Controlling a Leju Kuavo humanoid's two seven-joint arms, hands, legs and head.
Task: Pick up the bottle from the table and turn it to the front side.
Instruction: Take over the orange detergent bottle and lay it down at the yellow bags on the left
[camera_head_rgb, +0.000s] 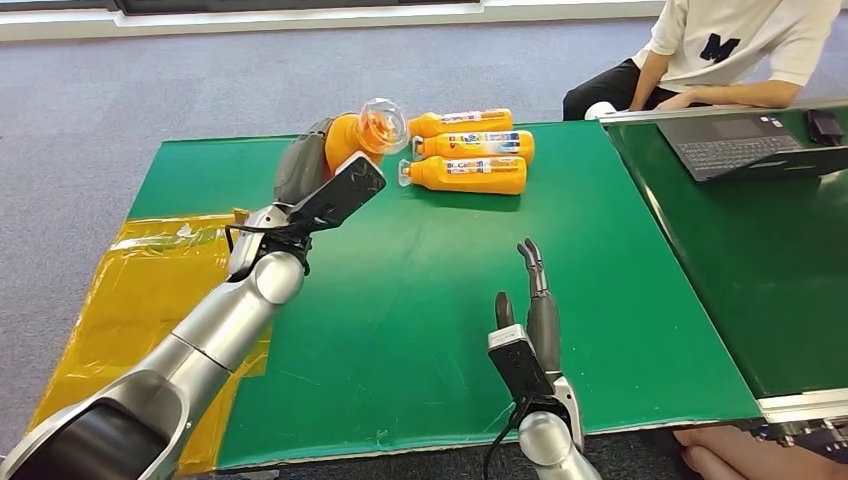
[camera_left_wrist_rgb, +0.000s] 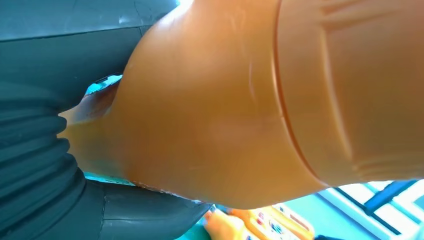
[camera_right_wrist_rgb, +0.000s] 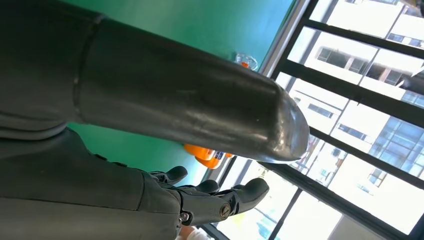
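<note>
I am holding the bottle (camera_head_rgb: 355, 137) in my left hand (camera_head_rgb: 303, 172), lifted off the green table (camera_head_rgb: 420, 300) just beside the three lying bottles (camera_head_rgb: 468, 150). It looks smooth, stiff and probably slippery, so I am gripping its wide body. My right hand (camera_head_rgb: 535, 310) is hovering empty, fingers extended.

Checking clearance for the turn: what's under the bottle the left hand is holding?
Under the raised bottle in the left hand lies bare green table. Three more bottles lie beside it, to its right. The table patch directly behind the hand is bare.
</note>
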